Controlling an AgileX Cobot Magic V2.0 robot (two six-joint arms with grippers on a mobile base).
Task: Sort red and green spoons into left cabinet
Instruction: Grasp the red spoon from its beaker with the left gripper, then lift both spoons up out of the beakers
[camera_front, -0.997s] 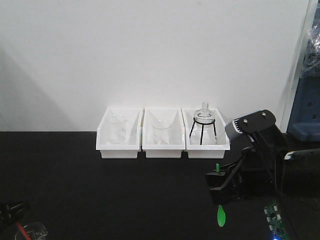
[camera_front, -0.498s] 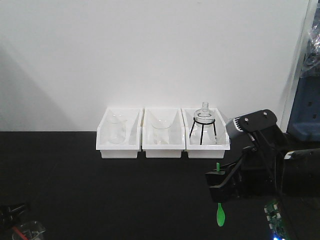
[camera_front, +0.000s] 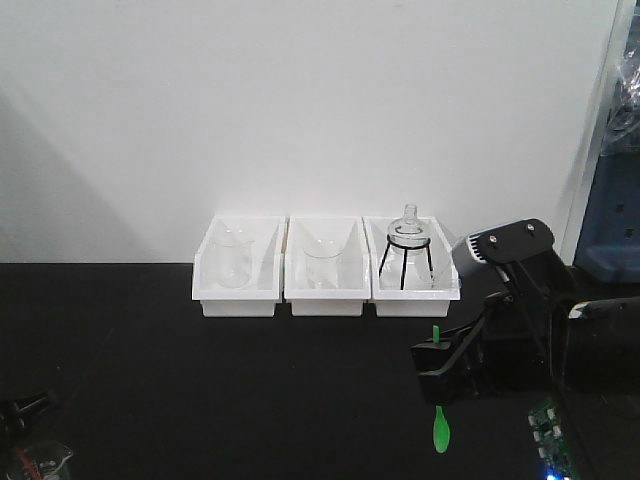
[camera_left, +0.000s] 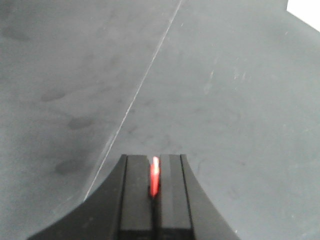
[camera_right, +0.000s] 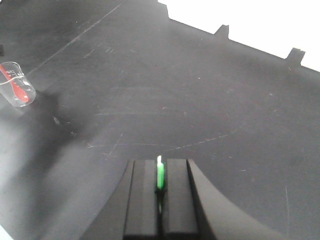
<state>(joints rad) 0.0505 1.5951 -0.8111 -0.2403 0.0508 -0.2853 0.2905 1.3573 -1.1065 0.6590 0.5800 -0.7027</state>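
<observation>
Front-facing view: far front-left of the bins (camera_front: 326, 268), the left gripper (camera_left: 152, 158) has drifted toward the frame corner, the beaker (camera_front: 42, 462) going with it. Its fingers are clamped on the red spoon (camera_left: 154, 179). Front-right of the bins, the right gripper (camera_front: 438, 385) has barely moved and pinches the green spoon (camera_front: 441, 432). Both spoons look ready to carry to the cabinet.

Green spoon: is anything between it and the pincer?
No, nothing visible is in between. The right pincer is shut right on the handle of the green spoon, and the spoon's bowl hangs below it, above the black table.
</observation>
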